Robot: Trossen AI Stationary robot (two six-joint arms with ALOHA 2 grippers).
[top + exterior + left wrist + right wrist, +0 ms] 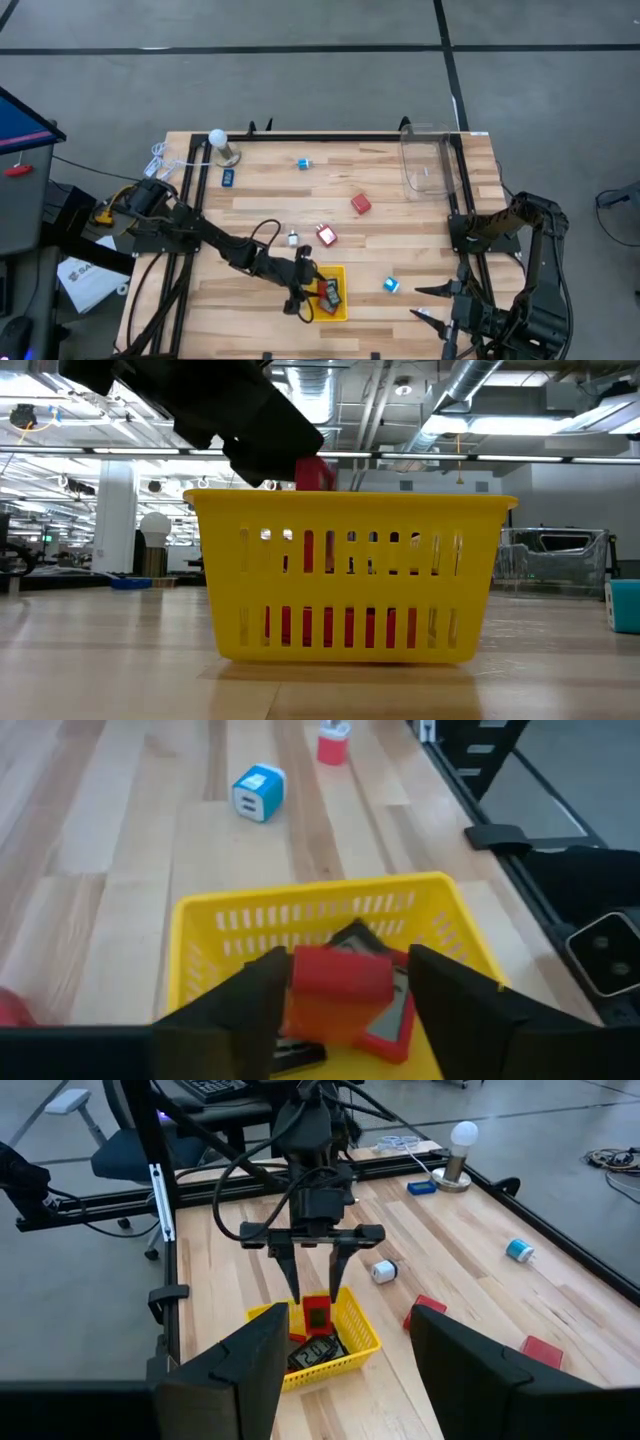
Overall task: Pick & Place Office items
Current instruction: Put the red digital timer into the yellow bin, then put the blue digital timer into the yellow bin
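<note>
**Left wrist view: red block over the basket**

The left gripper [315, 1293] hangs over the yellow basket [300, 910]. A red block [340, 978] sits between its fingers, which look a bit wider than the block. I think this is the drop. Next, lift clear and go for another piece.

The right gripper [428, 303] waits at the surface [420, 230] edge, fingers wide and empty.

Seven pieces lie loose: three blue, two red, one white, one pink-and-white.

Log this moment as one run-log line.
left tool: open over tray | red block: between fingers, dropping | right tool: open, waiting at table edge
</note>
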